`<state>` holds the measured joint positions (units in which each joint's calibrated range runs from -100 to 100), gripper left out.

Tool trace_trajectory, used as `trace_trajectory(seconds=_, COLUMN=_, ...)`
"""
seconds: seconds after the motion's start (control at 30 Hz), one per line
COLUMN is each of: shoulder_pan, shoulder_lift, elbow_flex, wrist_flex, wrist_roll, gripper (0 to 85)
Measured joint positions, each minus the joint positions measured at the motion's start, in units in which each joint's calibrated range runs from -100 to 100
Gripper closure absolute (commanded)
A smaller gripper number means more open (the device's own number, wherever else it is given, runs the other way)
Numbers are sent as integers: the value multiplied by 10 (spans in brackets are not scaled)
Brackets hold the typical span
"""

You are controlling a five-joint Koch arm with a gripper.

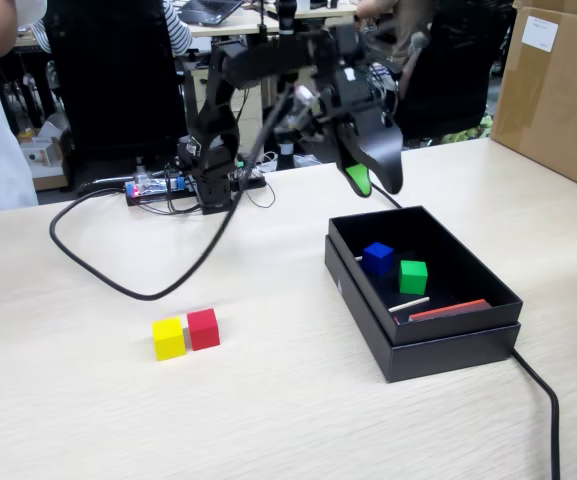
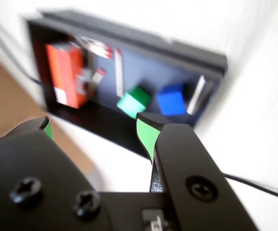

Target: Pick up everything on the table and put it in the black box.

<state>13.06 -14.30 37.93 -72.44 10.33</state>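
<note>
The black box [image 1: 438, 345] stands right of centre on the pale table [image 1: 268, 410]. A blue cube [image 1: 377, 257] and a green cube [image 1: 413, 276] lie inside it. A yellow cube [image 1: 168, 338] and a red cube [image 1: 203, 328] sit side by side on the table, left of the box. My gripper [image 1: 373, 178] hangs in the air above the box's far edge, open and empty. In the blurred wrist view the gripper [image 2: 94, 126] has its green-lined jaws apart over the table beside the box [image 2: 196, 55], with the green cube [image 2: 133, 102] and blue cube [image 2: 171, 100] beyond.
A thin white stick [image 1: 409, 304] and a flat red strip [image 1: 450, 309] lie in the box. A black cable [image 1: 138, 285] loops across the table from the arm's base [image 1: 208, 185]. Another cable [image 1: 543, 395] runs off front right. A brown carton [image 1: 558, 90] stands far right. People sit behind.
</note>
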Motion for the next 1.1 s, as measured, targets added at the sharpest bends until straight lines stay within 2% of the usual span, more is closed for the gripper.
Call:
trace_trajectory(seconds=0.03, shoulder_pan=-10, shoulder_lift=-23, elbow_flex=0, wrist_flex=0, wrist_roll=-7, gripper=442)
trace_trajectory(seconds=0.27, shoulder_pan=-114, shoulder_lift=-93, elbow_flex=-32, wrist_flex=-2, wrist_roll=-87, gripper=419)
trace_trajectory(seconds=0.33, shoulder_pan=-138, shoulder_lift=-93, elbow_flex=-37, wrist_flex=-2, wrist_roll=-103, gripper=390)
trace_trajectory(seconds=0.47, shoulder_pan=-179, shoulder_lift=-89, elbow_flex=-83, wrist_flex=-2, wrist_roll=-128, gripper=386)
trace_trajectory(seconds=0.83, shoulder_pan=-238, shoulder_lift=72, elbow_flex=-111, wrist_flex=-2, wrist_roll=-168, gripper=367)
trace_trajectory(seconds=1.1, shoulder_pan=-248, shoulder_lift=233, elbow_flex=-78, wrist_flex=-1, wrist_roll=-174, gripper=376)
